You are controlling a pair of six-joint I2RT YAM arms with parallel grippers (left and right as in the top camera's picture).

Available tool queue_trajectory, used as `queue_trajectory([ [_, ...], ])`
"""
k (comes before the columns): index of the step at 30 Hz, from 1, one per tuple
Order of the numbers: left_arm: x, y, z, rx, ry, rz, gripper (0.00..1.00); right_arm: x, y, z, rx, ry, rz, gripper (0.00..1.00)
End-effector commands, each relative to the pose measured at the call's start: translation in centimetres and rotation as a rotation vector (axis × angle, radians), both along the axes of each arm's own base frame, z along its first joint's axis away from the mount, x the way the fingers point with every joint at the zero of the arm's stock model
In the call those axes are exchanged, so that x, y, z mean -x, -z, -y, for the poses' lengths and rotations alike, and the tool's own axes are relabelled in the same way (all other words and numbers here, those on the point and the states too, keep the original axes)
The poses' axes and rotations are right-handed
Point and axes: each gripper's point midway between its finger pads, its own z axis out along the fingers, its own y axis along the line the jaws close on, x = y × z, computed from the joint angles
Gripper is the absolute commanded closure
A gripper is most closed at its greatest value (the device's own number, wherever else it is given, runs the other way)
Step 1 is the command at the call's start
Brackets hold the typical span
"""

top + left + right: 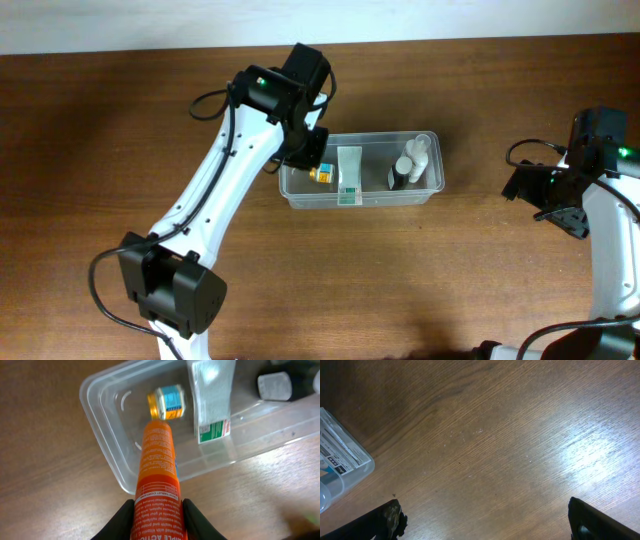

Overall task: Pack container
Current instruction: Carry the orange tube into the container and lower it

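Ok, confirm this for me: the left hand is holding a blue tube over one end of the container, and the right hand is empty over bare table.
Not quite: the tube in the left hand is orange, not blue, as the left wrist view shows. The rest holds: it hangs over one end of the container, and the right hand is empty over the table.
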Motion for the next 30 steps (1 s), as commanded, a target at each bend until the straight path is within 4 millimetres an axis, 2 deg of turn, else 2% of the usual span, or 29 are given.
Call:
queue_trajectory([
  [1,0.5,0.6,-0.2,-0.017,-0.014,-0.015,0.73,0.0,-0.1,0.2,0.003,0.017,0.007,0.02],
  [10,0.8,3.4,-0.4,-0.033,-0.028,-0.049,0.72,0.0,-0.1,0.2,0.003,0.017,0.007,0.02],
  [19,0.1,3.9,0.0,-0.017,-0.028,-0.02,0.72,0.0,-0.1,0.2,0.003,0.017,0.007,0.02],
  [30,1.5,6.4,-0.8,-0.053,-0.031,-0.083,0.72,0.0,-0.1,0.2,0.003,0.017,0.007,0.01],
])
